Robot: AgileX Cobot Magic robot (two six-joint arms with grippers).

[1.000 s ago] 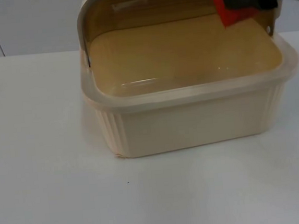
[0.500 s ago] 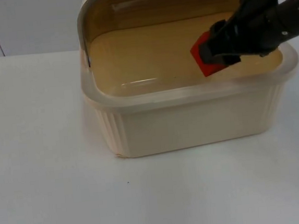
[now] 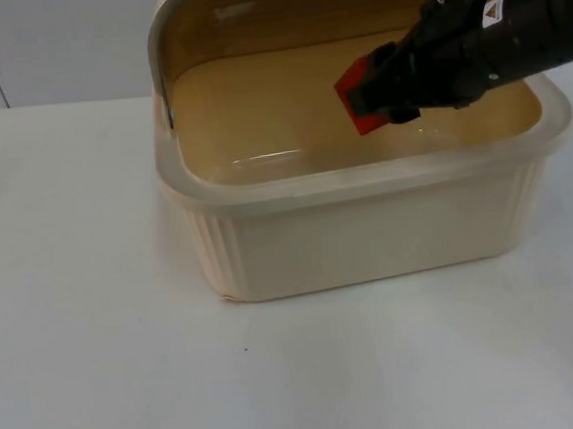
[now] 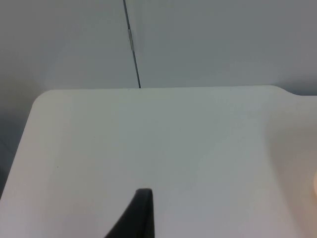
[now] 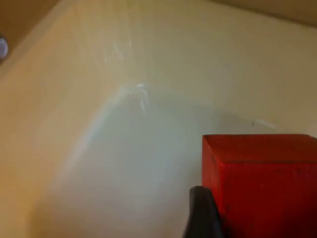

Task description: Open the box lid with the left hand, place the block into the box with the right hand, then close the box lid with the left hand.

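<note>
**Lowering the block into the open box**

Holding the red block (image 3: 361, 95) between its fingers, the right gripper (image 3: 374, 94) reaches in from the right side of the box (image 3: 368, 232) and hangs over the interior, roughly mid-way between the left and right walls. The lid (image 3: 248, 2) stands swung up at the rear, so the opening is free from above. In the right wrist view the block (image 5: 262, 183) sits clamped beside a black fingertip, with the pale floor of the box (image 5: 124, 163) spread beyond it and nothing lying there. Whether the block touches the floor cannot be told; from the top view it appears to be above it.

The relation that governs the release is vertical: the floor lies directly beneath the block, and the walls stand well apart from it on all sides, the front rim nearest. Judged from this, a straight descent and an opening of the fingers should suffice.

The left gripper (image 4: 141, 213) waits over bare desk (image 4: 148, 139) near the far left corner, beside the box; its finger spacing cannot be told.
</note>
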